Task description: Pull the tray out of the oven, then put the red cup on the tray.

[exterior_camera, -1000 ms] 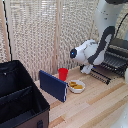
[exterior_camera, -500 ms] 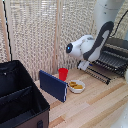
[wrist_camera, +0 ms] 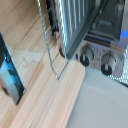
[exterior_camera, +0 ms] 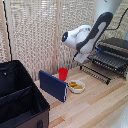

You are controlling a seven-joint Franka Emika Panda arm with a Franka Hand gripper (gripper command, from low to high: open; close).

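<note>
Exterior view: red cup (exterior_camera: 63, 74) stands on the table (exterior_camera: 95, 107) beside the tray (exterior_camera: 107, 64); the gripper's state cannot be told.

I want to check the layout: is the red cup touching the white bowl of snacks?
Apart. In the exterior view, a strip of wooden table shows between the red cup and the white bowl.
</note>
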